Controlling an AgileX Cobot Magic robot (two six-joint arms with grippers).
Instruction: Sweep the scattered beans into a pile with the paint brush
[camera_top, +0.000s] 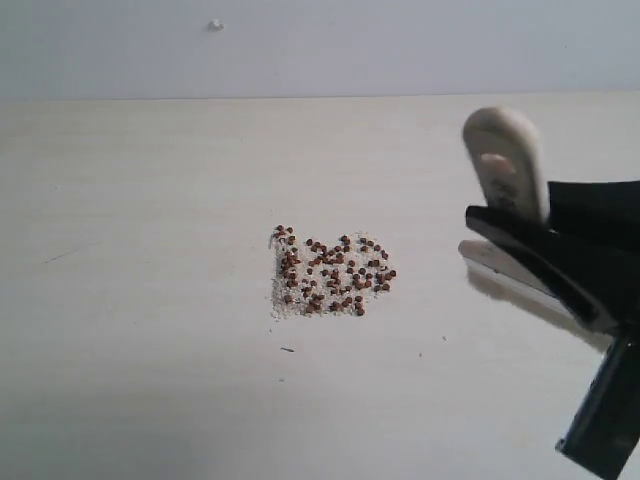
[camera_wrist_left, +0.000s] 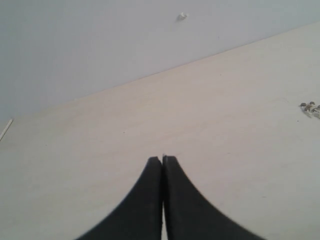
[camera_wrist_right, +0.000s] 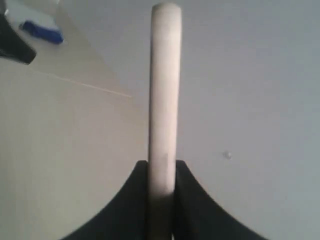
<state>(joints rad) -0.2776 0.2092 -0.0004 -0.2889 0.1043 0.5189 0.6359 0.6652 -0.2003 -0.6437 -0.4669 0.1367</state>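
The reddish-brown beans (camera_top: 330, 272) lie in one loose, flat cluster among whitish grains at the middle of the pale table (camera_top: 150, 300). To their right, above the table, my right gripper (camera_top: 490, 225) is shut on the paint brush (camera_top: 505, 165). Its light handle end, with the hole, points up. A pale part of the brush (camera_top: 492, 262) shows below the black fingers; the bristles show under it. In the right wrist view the handle (camera_wrist_right: 164, 100) stands between the jaws of that gripper (camera_wrist_right: 161, 165). My left gripper (camera_wrist_left: 162, 159) is shut and empty over bare table, with a few beans (camera_wrist_left: 310, 107) far off.
The table's far edge meets a plain wall with a small white knob (camera_top: 215, 25). A dark fleck (camera_top: 288, 349) lies in front of the beans. A blue object (camera_wrist_right: 42, 30) and a dark shape (camera_wrist_right: 12, 42) show beyond the table in the right wrist view.
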